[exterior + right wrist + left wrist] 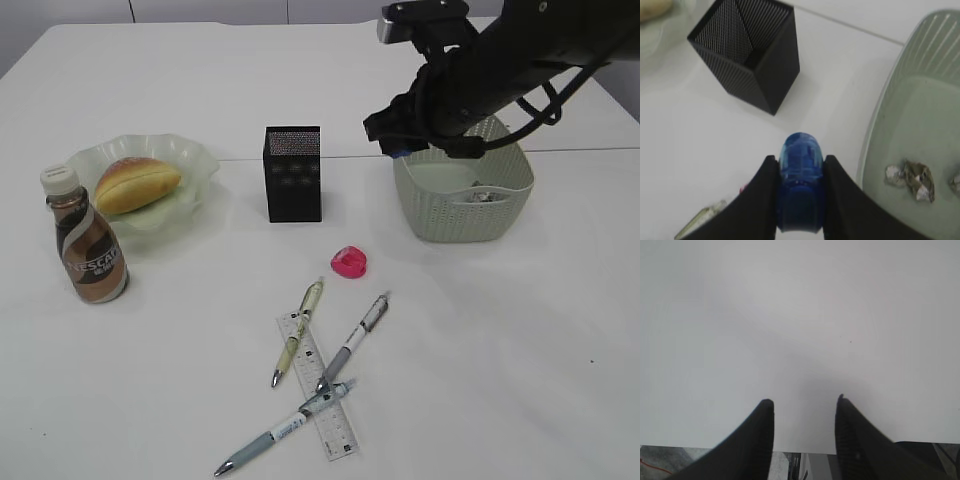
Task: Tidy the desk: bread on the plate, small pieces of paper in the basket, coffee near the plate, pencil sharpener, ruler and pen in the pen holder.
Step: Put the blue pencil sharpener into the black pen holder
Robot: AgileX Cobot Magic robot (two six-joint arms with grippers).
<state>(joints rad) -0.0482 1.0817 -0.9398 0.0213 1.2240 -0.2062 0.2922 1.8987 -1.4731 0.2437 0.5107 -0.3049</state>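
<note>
1. White desk (480, 330) fills the exterior view, with a pale wall strip behind its far edge.
2. Right gripper (799, 172) hangs above the desk between the black mesh pen holder (293, 173) and the green basket (462, 190). Its jaws are clamped on a blue pencil sharpener (800, 172), one finger on each side.
3. Basket holds crumpled small pieces of paper (910, 178) on its floor, seen from the right wrist view.
4. Left gripper (804, 412) shows only in its own wrist view: fingers spread apart with nothing between them, over bare white desk near an edge.
5. Bread (137, 183) lies on the pale green wavy plate (190, 155) at the left.
6. Coffee bottle (84, 240) stands upright just in front of the plate, near its left side.
7. Pink pencil sharpener (350, 262) lies on the desk in front of the gap between pen holder and basket.
8. Clear ruler (318, 385) lies at front centre. Three pens are with it: a yellowish pen (299, 330) across its far end, a grey pen (354, 340) across its right edge, a blue-grey pen (282, 428) across its near part.
</note>
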